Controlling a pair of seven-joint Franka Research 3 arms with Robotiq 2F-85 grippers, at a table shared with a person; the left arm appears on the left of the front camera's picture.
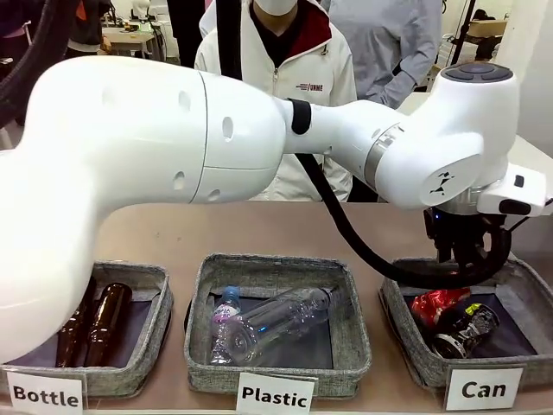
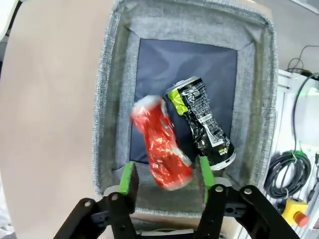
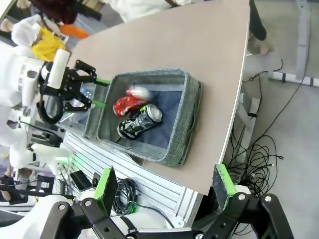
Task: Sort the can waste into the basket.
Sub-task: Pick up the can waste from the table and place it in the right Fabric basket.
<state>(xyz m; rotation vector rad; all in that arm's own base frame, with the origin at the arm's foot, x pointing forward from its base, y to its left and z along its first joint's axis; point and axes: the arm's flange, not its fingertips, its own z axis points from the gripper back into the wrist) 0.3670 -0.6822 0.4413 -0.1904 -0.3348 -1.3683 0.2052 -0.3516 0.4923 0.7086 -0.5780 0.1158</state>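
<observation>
The grey Can basket [image 1: 400, 322] stands at the front right of the table, behind its white label [image 1: 483, 389]. Inside it the crushed red can [image 1: 436, 304] lies next to the black and silver can [image 1: 467, 328]. My left arm reaches across the table, and its gripper [image 1: 456, 251] hangs open just above the basket. In the left wrist view the red can [image 2: 162, 144] is blurred and lies below the spread green pads [image 2: 128, 179], beside the black can [image 2: 202, 119]. My right gripper [image 3: 164, 184] is open and holds nothing, off the table's edge from the basket [image 3: 187, 119].
The Plastic basket [image 1: 200, 298] in the middle holds clear bottles [image 1: 276, 322]. The Bottle basket [image 1: 158, 303] on the left holds brown glass bottles [image 1: 104, 324]. A person in a white jacket [image 1: 298, 78] stands at the far side. Cables [image 3: 259, 164] lie on the floor beyond the table edge.
</observation>
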